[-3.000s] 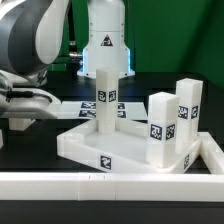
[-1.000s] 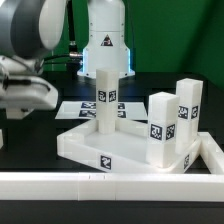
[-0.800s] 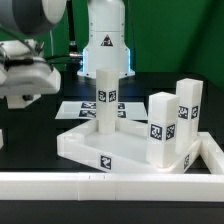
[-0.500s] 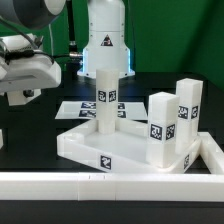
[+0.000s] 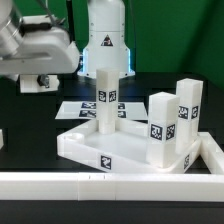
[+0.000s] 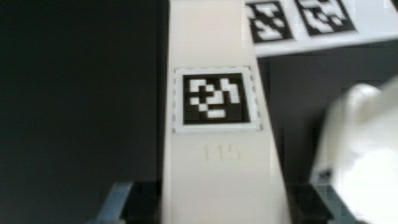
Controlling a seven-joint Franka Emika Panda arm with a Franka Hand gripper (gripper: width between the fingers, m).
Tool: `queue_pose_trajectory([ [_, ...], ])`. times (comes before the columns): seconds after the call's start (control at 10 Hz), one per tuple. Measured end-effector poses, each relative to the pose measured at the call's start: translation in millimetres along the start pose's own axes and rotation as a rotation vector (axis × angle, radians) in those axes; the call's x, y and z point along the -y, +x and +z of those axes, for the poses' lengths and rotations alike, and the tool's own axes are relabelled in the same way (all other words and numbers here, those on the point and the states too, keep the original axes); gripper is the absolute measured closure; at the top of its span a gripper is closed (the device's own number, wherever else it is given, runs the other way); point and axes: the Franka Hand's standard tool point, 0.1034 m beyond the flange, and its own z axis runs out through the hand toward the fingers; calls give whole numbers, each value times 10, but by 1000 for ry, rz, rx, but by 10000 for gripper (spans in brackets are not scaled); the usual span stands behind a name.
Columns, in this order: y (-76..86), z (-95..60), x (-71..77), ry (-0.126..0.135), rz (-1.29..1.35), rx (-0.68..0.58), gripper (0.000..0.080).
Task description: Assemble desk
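— Where is the pincer [image 6: 196,205]?
— High over the tabletop [image 5: 30,125], by the edge on the exterior view's left. It is partly closed, squeezing a white leg [image 6: 214,100]. Both views show that.
— And the desk slab [image 5: 80,143]?
— Near the front edge. Three standing legs [image 5: 160,128] are on it. Only the exterior view shows those.
— What could go wrong?
— I think the held leg could slip, or knock one over if it comes in too low.

No words can be read. In the wrist view a faint number, maybe 115, sits on a white leg [image 6: 210,120] under its black-and-white tag [image 6: 215,98]. The robot base [image 5: 106,40] shows a triangle warning sign [image 5: 105,45]. The other tags hold only square patterns.
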Motion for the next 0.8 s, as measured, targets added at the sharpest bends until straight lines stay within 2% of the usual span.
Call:
queue_pose_trajectory([
  [0.1,-3,-70,75,3,27,-74,509],
  [0.3,86,-108,51,-16,16,-221,509],
  [0.5,102,-157,77,-31,22,-366,509],
  [0.7,82,-370,299,-35,1,-465,509],
  [0.8,144,-493,382,-46,-10,-552,509],
])
